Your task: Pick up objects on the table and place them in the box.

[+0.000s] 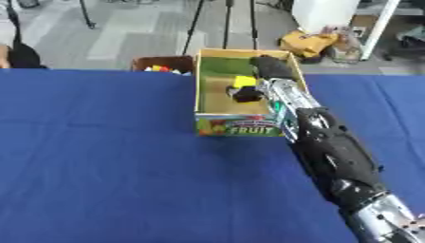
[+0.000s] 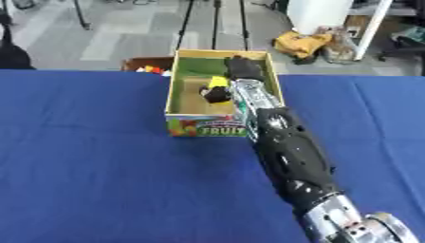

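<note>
A cardboard box (image 1: 237, 127) with "FRUIT" printed on its front and a green inner lining stands at the far middle of the blue table (image 1: 108, 156). My right arm stretches from the lower right up over the box's right wall. The right hand (image 1: 270, 69) is inside the box, fingers (image 1: 246, 94) wide open by a small yellow object (image 1: 244, 81) that sits low over the box floor. Whether the object touches the floor I cannot tell. My left hand shows in neither view.
Behind the table's far edge, left of the box, a brown bin (image 1: 163, 63) holds small coloured pieces. Beyond lie a grey floor, stand legs and a yellow bag (image 1: 305, 43). A person's arm shows at the far left edge.
</note>
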{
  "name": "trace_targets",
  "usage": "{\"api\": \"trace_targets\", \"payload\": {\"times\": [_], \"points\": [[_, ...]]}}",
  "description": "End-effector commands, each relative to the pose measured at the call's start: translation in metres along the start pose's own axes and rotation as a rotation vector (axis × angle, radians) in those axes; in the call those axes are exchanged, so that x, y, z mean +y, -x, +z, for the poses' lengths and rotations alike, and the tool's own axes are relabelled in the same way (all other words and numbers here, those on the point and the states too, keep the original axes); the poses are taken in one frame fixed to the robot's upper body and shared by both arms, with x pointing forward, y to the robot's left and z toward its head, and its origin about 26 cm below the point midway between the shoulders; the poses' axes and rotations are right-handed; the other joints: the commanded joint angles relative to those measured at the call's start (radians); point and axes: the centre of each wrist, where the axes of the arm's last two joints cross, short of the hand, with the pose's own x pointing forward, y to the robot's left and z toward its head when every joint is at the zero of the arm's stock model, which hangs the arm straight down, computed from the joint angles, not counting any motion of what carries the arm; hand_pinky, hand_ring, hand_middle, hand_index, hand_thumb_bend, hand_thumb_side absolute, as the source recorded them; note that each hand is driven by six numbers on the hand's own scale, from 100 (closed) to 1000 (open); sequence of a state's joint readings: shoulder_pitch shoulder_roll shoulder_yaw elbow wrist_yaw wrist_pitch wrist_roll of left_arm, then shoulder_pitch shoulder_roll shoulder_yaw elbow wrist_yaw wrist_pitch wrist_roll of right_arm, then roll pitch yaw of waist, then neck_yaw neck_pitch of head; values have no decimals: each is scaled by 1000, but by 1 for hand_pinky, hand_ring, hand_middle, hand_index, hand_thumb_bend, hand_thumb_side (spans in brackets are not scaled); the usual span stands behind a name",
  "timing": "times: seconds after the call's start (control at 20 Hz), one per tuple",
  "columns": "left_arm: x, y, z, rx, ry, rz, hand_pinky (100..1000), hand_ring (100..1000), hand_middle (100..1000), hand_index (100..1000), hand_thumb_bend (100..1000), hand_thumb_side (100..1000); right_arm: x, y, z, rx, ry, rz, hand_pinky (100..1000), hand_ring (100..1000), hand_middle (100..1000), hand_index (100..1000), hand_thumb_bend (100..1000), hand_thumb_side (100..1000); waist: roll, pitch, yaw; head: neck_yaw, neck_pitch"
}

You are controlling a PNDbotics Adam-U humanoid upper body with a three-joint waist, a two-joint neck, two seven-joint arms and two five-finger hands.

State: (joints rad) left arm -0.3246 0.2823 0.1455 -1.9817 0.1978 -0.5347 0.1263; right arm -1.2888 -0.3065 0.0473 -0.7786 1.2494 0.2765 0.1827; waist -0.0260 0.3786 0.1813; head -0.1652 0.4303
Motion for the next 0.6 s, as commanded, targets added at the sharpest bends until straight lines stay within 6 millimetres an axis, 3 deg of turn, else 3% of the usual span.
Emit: {"api": "trace_targets", "payload": {"times": [0.05,0.3,0.6], "points": [[4,-6,-6,-23,9,-13,597,756,875,965,100,1000,-44,16,3,-35,109,-19,906,906,824,944,375,639,7,-37,-5,12,8],[6,-6,-5,-19,2,-18,596,755,873,964,100,1000,-71,28,19,-121,168,-25,891,906,825,948,416,667,9,-56,-18,37,19],[8,-6,-4,-16,-13,-21,594,753,869,963,100,1000,-92,38,58,-265,270,-55,886,882,789,897,395,643,18,-78,-36,68,38]]}}
